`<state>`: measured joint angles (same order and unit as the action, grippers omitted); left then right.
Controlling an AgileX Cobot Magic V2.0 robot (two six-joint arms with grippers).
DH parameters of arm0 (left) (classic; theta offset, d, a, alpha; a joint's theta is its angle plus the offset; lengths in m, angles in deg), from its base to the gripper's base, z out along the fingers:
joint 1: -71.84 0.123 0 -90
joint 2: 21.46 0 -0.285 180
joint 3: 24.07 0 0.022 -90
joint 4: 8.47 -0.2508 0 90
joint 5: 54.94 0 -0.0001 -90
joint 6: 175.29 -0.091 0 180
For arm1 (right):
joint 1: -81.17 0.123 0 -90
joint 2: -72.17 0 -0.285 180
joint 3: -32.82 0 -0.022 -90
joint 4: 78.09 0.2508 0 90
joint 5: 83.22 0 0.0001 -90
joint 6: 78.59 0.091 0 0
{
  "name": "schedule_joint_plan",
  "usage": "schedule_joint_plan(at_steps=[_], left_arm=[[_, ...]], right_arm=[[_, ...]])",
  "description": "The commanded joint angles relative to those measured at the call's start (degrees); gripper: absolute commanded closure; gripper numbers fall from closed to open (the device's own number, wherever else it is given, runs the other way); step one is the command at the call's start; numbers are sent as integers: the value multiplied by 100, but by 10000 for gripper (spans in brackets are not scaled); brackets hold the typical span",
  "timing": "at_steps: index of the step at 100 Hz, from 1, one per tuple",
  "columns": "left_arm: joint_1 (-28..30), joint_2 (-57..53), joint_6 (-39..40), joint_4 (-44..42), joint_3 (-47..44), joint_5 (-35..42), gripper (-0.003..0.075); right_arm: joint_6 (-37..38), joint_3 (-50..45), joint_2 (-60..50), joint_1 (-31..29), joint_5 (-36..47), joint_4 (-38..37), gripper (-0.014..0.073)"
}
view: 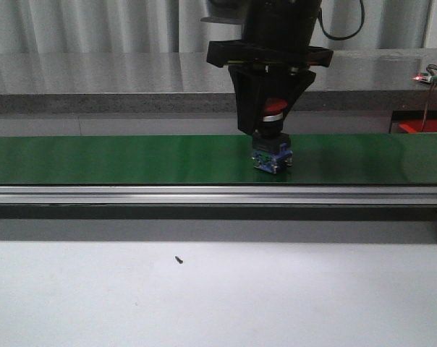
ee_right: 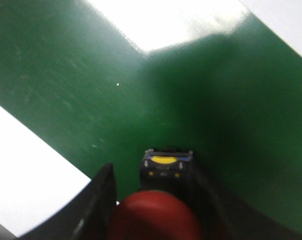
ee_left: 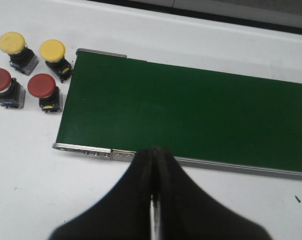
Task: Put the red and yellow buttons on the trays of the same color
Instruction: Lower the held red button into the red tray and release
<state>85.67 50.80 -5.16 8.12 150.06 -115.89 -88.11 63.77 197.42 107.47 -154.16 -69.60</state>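
Over the green belt (view: pixel 132 159), the right gripper (view: pixel 270 119) points straight down, clamping a red button (view: pixel 273 110).

A red-capped push button with a black and blue base (view: pixel 272 148) stands on the long green conveyor belt (view: pixel 132 159), right of its middle, between the jaws of the right gripper (view: pixel 270 123). Past the belt's end, on the white surface (ee_left: pixel 21 165), two yellow-capped buttons (ee_left: pixel 52 50) sit beside two red-capped ones (ee_left: pixel 42 86), all just off the belt.
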Motion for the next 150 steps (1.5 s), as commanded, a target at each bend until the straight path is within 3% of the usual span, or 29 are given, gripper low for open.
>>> schedule_joint_plan(at_steps=[1, 28, 101, 127, 150], left_arm=[[-28, -122, -17, 169, 139, 288, 740], [-28, -122, -17, 179, 139, 288, 740], [-28, -122, -17, 190, 139, 335, 739], [-28, -122, -17, 190, 139, 348, 740], [-28, -122, -17, 190, 139, 337, 740]], right_arm=[[11, 155, -466, -34, -540, -24, 417], [11, 155, -1106, -726, -540, -128, 417], [193, 155, -1481, -4701, -341, 52, 417], [317, 155, -1322, -5380, -117, 208, 417], [317, 155, -716, -5389, -95, 631, 417]])
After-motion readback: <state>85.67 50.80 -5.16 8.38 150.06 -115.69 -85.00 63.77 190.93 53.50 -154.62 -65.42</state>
